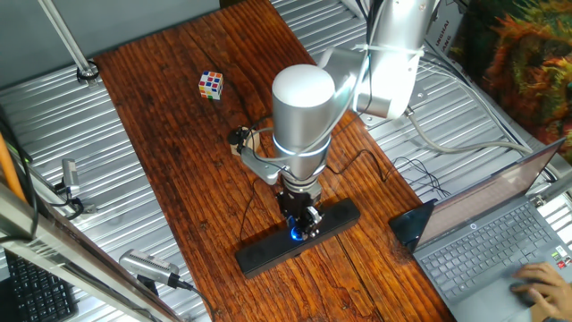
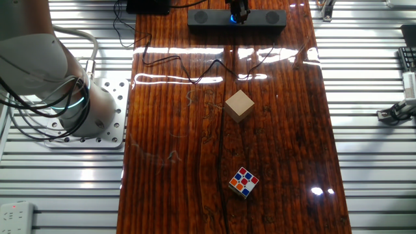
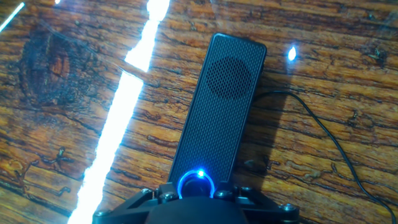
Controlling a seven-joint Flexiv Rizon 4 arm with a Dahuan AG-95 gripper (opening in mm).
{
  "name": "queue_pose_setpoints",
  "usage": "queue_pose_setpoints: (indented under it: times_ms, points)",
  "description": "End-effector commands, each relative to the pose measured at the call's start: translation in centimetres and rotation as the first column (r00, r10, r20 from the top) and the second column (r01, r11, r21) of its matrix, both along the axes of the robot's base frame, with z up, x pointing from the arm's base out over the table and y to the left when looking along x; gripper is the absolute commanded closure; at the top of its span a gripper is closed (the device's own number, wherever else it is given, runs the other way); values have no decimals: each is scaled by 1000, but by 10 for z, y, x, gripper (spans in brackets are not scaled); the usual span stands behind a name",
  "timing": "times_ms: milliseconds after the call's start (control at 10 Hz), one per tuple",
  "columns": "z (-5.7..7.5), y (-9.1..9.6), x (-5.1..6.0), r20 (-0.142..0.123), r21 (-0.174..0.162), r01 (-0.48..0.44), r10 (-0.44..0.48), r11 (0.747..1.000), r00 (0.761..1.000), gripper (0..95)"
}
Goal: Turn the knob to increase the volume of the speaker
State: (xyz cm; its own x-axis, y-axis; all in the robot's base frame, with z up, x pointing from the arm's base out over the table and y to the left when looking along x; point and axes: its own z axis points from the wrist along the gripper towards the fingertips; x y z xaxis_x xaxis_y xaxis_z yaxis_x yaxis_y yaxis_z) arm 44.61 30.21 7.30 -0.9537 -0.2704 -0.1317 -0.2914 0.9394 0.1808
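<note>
Hand: hand (image 3: 198, 198) fills the bottom edge of the hand view, directly over the knob; its fingers sit on either side of the blue glow, but whether they actually clamp the dial I cannot tell.
Knob: knob (image 3: 196, 182) glows with a blue ring at the middle of the speaker's face, partly hidden under the hand.
Speaker: speaker (image 1: 268, 251) lies flat on the bench near one end, long side running across the boards; one grille end shows clear in the hand view.
Cable: thin black cable (image 3: 323, 134) leaves the speaker's side and trails over the wood.
Bench: dark red-brown wooden bench (image 2: 286, 156) with strong glare stripes.
Wooden block: plain wooden block (image 2: 239, 105) sits near the bench's middle, well apart from the speaker.
Rubik's cube: Rubik's cube (image 2: 244, 182) rests farther still from the speaker.
Laptop: open laptop (image 1: 500, 234) stands just beside the speaker's end, off the wood, with a person's hand (image 1: 541, 280) on its keys.
</note>
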Motion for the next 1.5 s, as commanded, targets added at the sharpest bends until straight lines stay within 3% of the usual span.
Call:
queue_pose_setpoints:
  times_ms: [100, 200, 300, 700, 800, 1000, 1500]
  points:
    - [0, 0, 0, -4, 2, 1, -1, 1000, 1000, 570]
    - [0, 0, 0, -4, 2, 0, 0, 1000, 1000, 570]
    - [0, 0, 0, -2, 3, -1, 1, 1000, 1000, 760]
    - [-1, 0, 0, 0, 14, 0, 0, 1000, 1000, 760]
    - [-1, 0, 0, 0, 23, 4, -4, 1000, 1000, 570]
    - [-1, 1, 0, 8, 2, 5, -5, 1000, 1000, 570]
    - [-1, 1, 0, 10, 0, 6, -6, 1000, 1000, 570]
